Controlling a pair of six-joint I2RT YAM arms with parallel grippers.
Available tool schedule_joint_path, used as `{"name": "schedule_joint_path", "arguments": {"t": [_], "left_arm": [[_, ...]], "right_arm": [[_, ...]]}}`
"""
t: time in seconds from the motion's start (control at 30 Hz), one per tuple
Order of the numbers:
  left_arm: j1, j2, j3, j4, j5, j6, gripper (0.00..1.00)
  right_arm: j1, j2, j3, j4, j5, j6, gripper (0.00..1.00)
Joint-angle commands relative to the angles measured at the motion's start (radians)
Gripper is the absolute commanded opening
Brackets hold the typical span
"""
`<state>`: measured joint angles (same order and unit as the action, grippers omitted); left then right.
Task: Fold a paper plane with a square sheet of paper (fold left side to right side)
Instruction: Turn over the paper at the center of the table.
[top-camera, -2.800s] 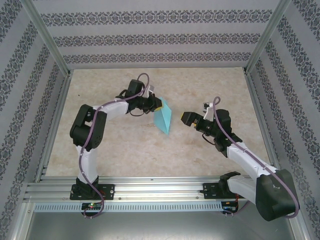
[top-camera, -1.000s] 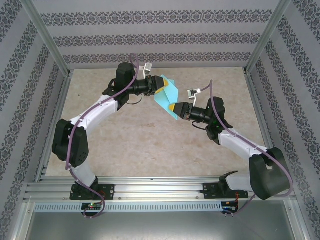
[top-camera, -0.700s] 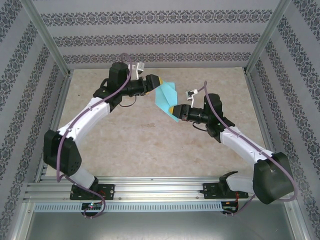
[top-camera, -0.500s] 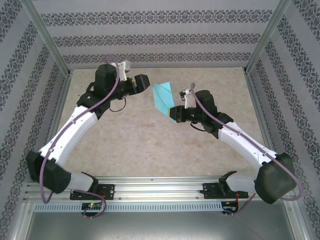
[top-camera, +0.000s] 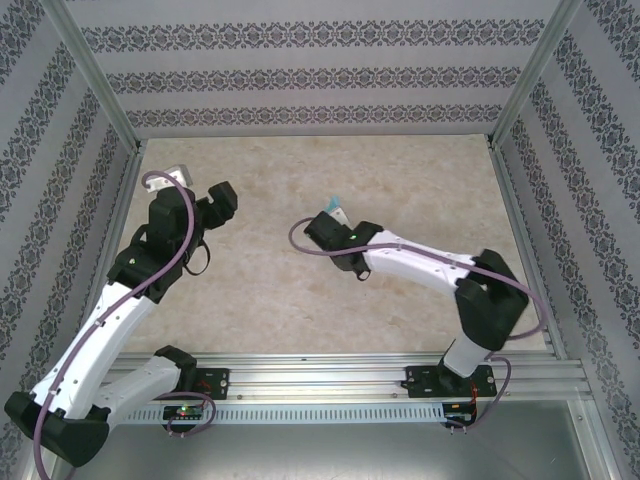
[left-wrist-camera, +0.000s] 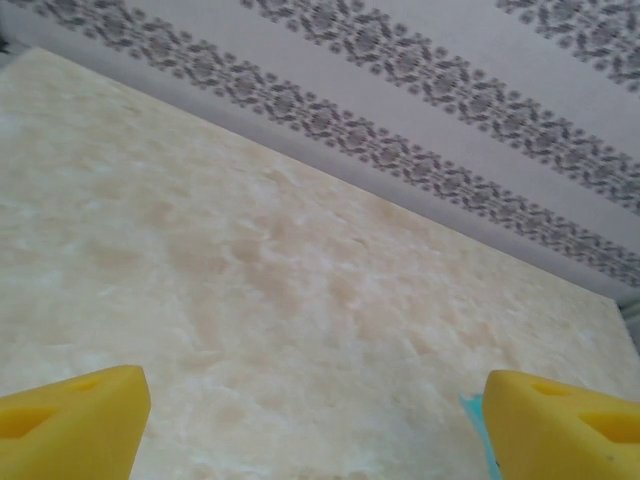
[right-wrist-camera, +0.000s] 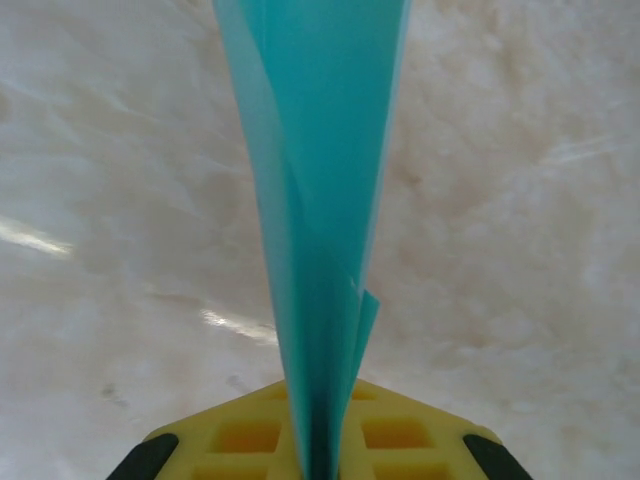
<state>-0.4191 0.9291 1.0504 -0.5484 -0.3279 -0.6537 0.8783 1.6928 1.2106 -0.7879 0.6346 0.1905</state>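
There is one turquoise paper plane (right-wrist-camera: 318, 180). Two white robot arms are present: one left arm (top-camera: 110, 320), one right arm (top-camera: 420, 262). One beige marbled tabletop (top-camera: 270, 295) lies beneath.

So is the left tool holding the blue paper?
No, the left tool is wide open, with bare table between its yellow fingers.

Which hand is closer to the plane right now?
Right. The right hand is shut on the plane; the left hand is open, off to its left across bare table, not touching it.
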Motion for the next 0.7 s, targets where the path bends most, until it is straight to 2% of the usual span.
{"name": "schedule_joint_path", "arguments": {"t": [0.0,0.23,0.3,0.5,0.67], "left_arm": [[0.011,-0.03,-0.008,-0.048,-0.097,-0.029,0.88],[0.01,-0.031,0.003,-0.05,-0.091,-0.025,0.89],[0.011,-0.028,0.0,-0.048,-0.086,-0.023,0.9],[0.011,-0.005,0.002,-0.042,-0.065,-0.023,0.91],[0.011,0.032,0.002,-0.031,-0.029,-0.02,0.92]], "right_arm": [[0.037,0.114,0.081,-0.108,0.243,-0.041,0.14],[0.099,0.356,0.201,-0.165,0.272,-0.069,0.14],[0.113,0.387,0.218,-0.171,0.261,-0.071,0.19],[0.139,0.357,0.209,-0.157,0.097,-0.053,0.43],[0.139,0.192,0.119,-0.08,-0.087,-0.035,0.7]]}}
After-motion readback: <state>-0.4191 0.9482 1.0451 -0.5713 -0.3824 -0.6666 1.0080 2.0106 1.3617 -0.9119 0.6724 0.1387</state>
